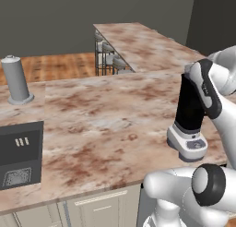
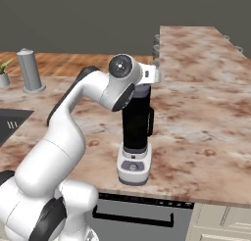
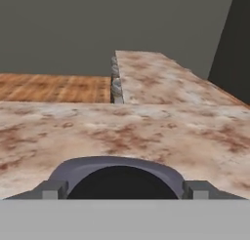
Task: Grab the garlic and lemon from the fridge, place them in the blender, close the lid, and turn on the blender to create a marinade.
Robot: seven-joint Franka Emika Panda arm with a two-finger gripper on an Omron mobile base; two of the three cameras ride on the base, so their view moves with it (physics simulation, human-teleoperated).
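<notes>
The end effector (image 3: pixel 119 188) hangs just above the blender (image 2: pixel 136 137), its fingertips (image 3: pixel 51 189) spread wide on either side of the jar's lidded top and gripping nothing. The blender stands near the front edge of the marble worktop (image 1: pixel 101 115), base button facing outward. Farther left, a grey canister (image 1: pixel 16 80) sits well apart, and the island counter (image 3: pixel 156 75) stretches beyond. The jar is topped by a grey lid with a dark centre; whether garlic or lemon lies within cannot be told. Judging from this, a descent off-centre could knock the tall jar toward the edge and tip it.
</notes>
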